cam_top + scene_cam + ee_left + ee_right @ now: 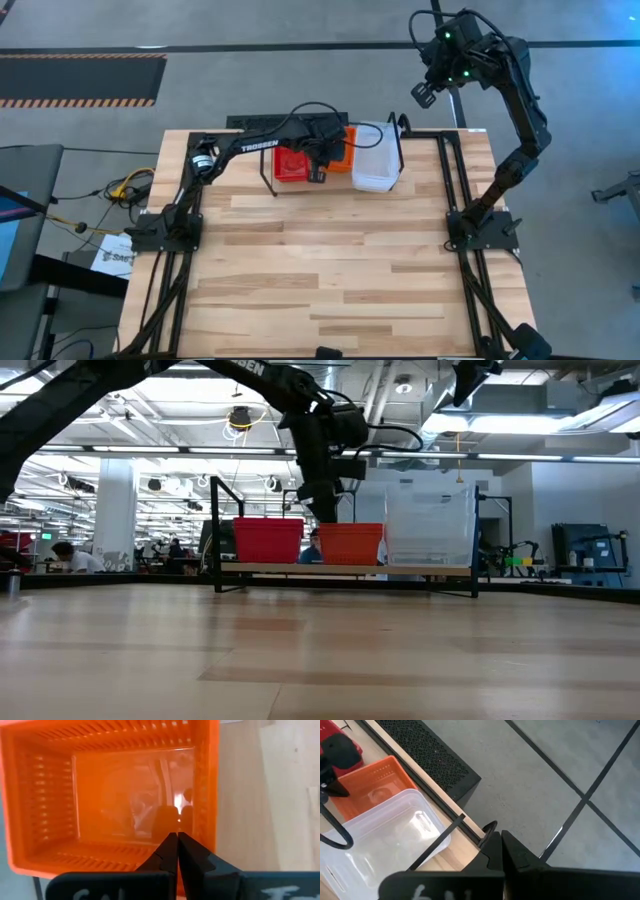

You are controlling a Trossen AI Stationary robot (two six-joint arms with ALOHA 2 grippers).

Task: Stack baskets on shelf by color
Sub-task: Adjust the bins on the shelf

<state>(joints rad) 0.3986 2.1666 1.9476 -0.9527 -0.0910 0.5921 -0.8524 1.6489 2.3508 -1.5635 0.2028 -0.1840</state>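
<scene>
Three baskets stand side by side on the low black rod shelf (pixel 345 569) at the table's far edge: red (pixel 291 163), orange (pixel 342 155) and clear (pixel 376 158), which is the tallest (pixel 430 525). My left gripper (pixel 177 837) is shut and points down over the orange basket (pixel 115 795), at the side next to the red basket (pixel 267 540). My right gripper (pixel 499 839) is shut. It is raised high beyond the table's far right corner (pixel 425 95), above the shelf's right looped end (pixel 489 827). My left gripper's shut fingertips (pixel 328 517) stand from above right at the rim of the orange basket (pixel 322 526), on the side toward the red one. I cannot tell whether they touch it.
Bare wooden tabletop (pixel 320 260) lies in front of the shelf. A black grille-topped box (pixel 430 750) sits just past the far edge, and the left arm's cable loops over the shelf (pixel 315 108). In the low view, people sit in the room beyond (pixel 70 558).
</scene>
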